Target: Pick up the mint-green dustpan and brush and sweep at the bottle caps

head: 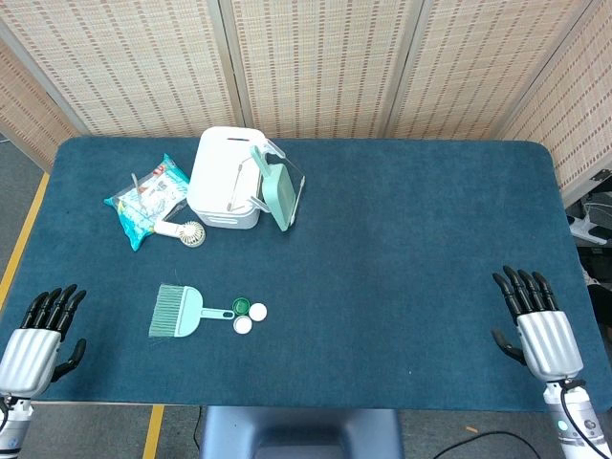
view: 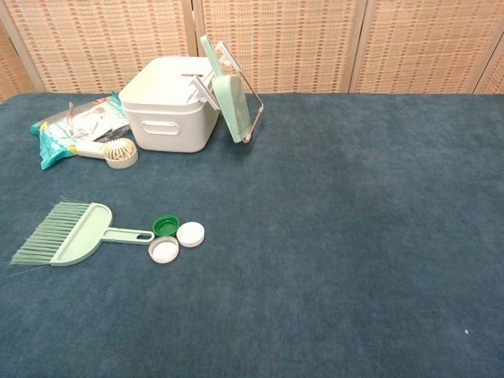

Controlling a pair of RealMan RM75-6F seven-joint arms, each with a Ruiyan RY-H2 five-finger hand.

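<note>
Dustpan [head: 276,189] first: your mint-green pan stands tilted on edge against the right side of the white storage box [head: 222,178] at the back left of the blue table [head: 402,277], and the chest view shows it propped there with its handle up. Its partner, the mint-green brush [head: 177,312], lies flat on the cloth well in front of the box, bristles fanned to the left, handle reaching right. Right at the handle's tip sit the bottle caps: a green cap [head: 241,307] touching the handle end, a white cap [head: 257,312] just beside it on the right, and another white cap [head: 243,325] tucked just in front of the pair. Behind the brush, left of the box, you've got a teal snack packet [head: 143,202] with a small round white fan [head: 190,233] lying just beside it. Your left hand [head: 40,337] hovers at the near left corner, fingers stretched out and holding nothing, well apart from the brush. Your right hand [head: 535,323] hovers at the near right edge, fingers likewise extended and spread, nothing in it, far from everything. Neither hand shows in the chest view.
</note>
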